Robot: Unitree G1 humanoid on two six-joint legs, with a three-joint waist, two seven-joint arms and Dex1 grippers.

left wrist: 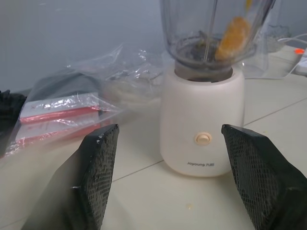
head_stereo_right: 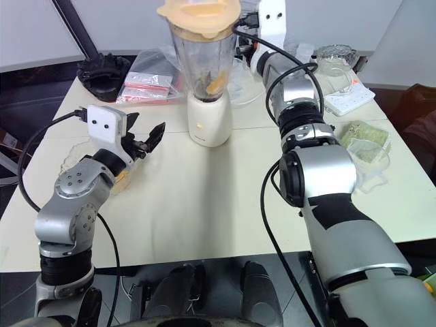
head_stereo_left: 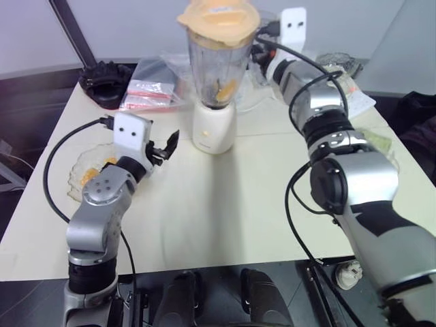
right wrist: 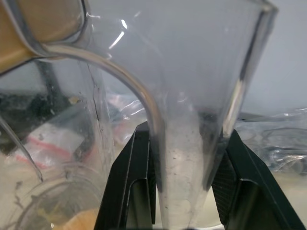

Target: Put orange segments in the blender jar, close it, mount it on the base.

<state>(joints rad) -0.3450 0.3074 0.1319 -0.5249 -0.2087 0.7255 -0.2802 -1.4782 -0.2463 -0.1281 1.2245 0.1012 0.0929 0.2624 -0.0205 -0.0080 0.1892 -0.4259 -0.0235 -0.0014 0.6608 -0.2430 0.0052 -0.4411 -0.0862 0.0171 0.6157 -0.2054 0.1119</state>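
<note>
The right tool (right wrist: 180, 191) pinches the clear side handle (right wrist: 184, 158) of the blender jar (head_stereo_left: 218, 65) from the jar's right side; the jar is held almost upright, lid (head_stereo_left: 219, 20) on, not yet fully seated on the cream base (head_stereo_left: 214, 128) near the middle of the table's (head_stereo_left: 225, 218) far edge; orange segments (left wrist: 232, 38) lie inside by the blades. The left tool (head_stereo_right: 146, 141), spread and holding nothing, points level at the base from the left edge side, well apart. The right arm is nearer; any release would pull away to the right. The jar is not yet locked in.
</note>
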